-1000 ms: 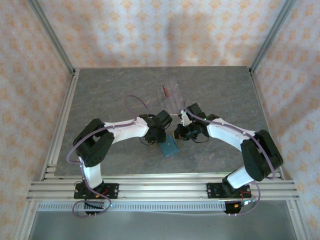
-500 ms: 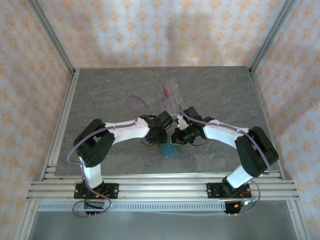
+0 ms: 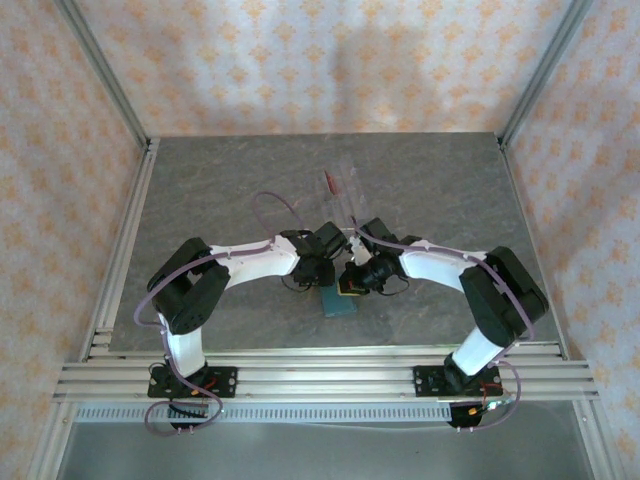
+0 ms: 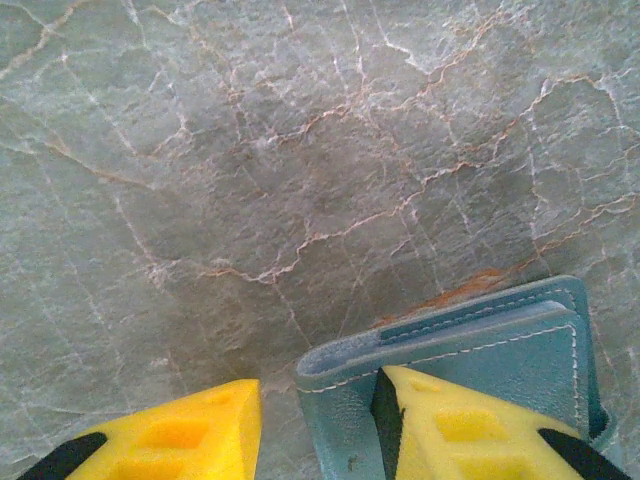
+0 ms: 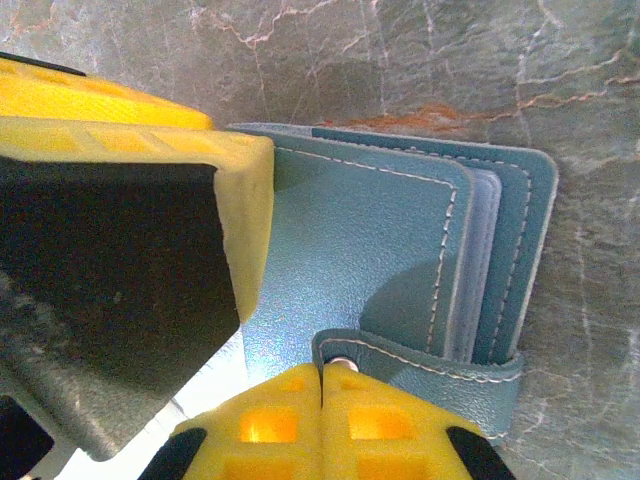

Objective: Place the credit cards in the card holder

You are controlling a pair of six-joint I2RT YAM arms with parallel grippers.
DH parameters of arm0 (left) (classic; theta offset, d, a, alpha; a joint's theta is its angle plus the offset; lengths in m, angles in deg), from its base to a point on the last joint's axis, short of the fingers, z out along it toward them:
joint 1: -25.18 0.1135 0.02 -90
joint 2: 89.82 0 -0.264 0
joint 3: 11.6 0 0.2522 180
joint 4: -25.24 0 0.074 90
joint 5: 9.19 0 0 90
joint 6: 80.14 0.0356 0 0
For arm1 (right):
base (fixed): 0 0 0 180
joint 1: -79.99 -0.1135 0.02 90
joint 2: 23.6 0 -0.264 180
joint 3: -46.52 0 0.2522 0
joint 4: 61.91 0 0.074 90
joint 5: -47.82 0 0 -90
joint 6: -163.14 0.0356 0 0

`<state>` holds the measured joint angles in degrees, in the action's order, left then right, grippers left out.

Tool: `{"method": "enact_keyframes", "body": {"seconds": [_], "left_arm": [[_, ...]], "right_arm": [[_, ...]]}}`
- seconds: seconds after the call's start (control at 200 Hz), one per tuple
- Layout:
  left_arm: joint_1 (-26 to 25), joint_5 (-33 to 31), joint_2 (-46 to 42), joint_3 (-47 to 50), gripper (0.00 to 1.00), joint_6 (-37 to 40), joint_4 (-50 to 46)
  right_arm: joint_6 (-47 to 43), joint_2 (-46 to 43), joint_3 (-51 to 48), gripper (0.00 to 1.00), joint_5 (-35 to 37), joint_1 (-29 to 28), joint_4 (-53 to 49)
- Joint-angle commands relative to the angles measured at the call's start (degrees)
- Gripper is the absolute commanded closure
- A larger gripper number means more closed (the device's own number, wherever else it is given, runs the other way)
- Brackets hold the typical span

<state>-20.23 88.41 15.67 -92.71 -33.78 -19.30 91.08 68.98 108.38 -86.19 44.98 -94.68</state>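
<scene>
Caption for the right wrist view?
Shut right fingers at the strap of the teal wallet; a left finger overlaps it.

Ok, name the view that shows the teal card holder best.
Right wrist: the card holder close up, stitched layers and strap clear. Left wrist catches one corner; top external, a small teal patch.

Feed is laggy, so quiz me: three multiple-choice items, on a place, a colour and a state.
1. Card holder colour? A brown; B black; C teal.
2. Right gripper is? A shut; B wide open; C around a card.
3. Where is the dark red card? A in the card holder; B on the table, well beyond the holder; C in the right gripper.
Answers: C, teal leather, pale stitching; A, its fingertips touch at the holder's strap; B, it lies apart, farther back.
</scene>
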Motion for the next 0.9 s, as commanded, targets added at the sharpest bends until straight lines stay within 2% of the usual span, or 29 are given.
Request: {"method": "enact_keyframes", "body": {"seconds": [0.0, 0.585, 0.891], "left_arm": [[-0.95, 0.93, 2.26, 0.99, 0.63, -0.75, -0.24], [-1.01, 1.47, 2.57, 1.43, 0.63, -1.08, 0.9], [-1.04, 1.55, 2.28, 1.26, 0.63, -1.19, 0.9]], "right_arm": [[-0.18, 1.19, 0.33, 1.0, -0.63, -0.77, -0.6], [0.39, 4.36, 1.67, 1.0, 0.83, -1.67, -1.19], [1.0, 6.04, 1.83, 1.0, 8.06, -2.77, -4.23]]}}
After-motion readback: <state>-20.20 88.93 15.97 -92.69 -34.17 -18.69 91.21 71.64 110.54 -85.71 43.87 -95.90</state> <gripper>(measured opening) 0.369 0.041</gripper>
